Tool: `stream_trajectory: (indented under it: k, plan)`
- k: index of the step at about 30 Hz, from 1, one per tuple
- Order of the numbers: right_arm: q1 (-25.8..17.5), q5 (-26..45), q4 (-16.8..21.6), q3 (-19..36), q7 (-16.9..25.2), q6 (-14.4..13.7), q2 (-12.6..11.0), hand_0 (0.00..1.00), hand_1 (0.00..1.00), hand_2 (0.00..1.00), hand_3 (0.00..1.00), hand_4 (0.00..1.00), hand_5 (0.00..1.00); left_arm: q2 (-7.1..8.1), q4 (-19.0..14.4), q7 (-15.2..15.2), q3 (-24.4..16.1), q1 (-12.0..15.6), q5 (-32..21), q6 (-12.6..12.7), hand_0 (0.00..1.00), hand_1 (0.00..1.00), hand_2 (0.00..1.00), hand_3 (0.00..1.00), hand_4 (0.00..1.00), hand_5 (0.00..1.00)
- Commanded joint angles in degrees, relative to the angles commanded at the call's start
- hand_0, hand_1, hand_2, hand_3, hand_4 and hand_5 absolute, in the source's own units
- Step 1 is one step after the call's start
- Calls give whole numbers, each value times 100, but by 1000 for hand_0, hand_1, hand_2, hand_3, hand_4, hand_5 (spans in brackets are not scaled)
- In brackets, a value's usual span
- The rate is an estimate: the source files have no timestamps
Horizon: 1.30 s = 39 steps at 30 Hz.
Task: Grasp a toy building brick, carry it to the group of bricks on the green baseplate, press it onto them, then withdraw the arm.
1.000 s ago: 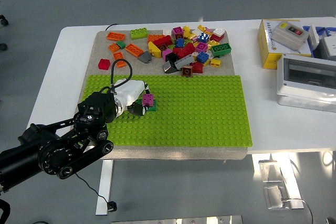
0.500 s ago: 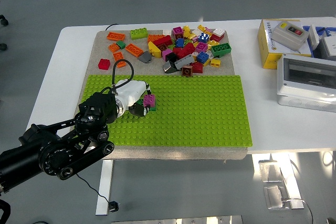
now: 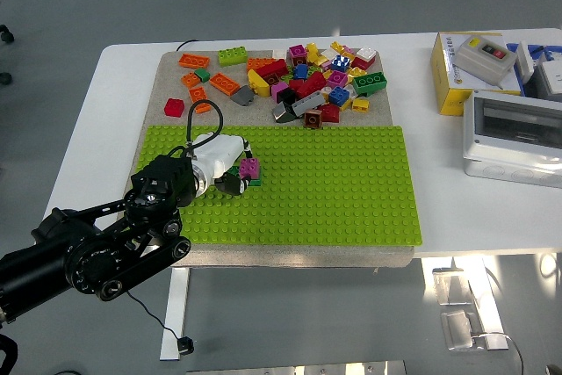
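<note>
Fingers (image 3: 230,183) grip magenta brick (image 3: 250,168) on baseplate (image 3: 334,191).

White table (image 3: 88,142), tan mat (image 3: 378,116) across its middle, yellow box (image 3: 457,72) and grey enclosure (image 3: 514,133) at right

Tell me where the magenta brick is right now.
In the head view, the magenta brick sits on the green baseplate, left of centre, at the left hand.

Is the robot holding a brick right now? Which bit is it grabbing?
Yes. The left hand holds a small magenta brick by its left side, down on the green baseplate. How the fingers wrap it is too small to tell.
</note>
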Motion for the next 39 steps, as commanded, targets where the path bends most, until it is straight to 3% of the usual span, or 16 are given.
stream_trajectory:
  k: [14, 15, 21, 39]
  plan:
    - [-16, -67, 0, 70, -18, 16, 8, 653, 579, 576, 767, 477, 998, -1, -4, -28, -23, 14, 42, 34, 961, 896, 869, 547, 306, 157]
    - [-18, -76, 0, 80, -20, 18, 8, 655, 579, 576, 766, 478, 998, 0, -6, -31, -30, 17, 50, 38, 960, 898, 872, 594, 307, 149]
    - [-15, -121, 0, 136, -19, 28, 5, 655, 579, 576, 764, 477, 998, 1, -20, -36, -60, 22, 80, 49, 961, 898, 873, 618, 316, 145]
    - [3, -167, 0, 204, 1, 35, -1, 655, 577, 575, 764, 477, 998, 5, -14, -49, -77, 19, 35, -26, 960, 899, 878, 618, 329, 144]
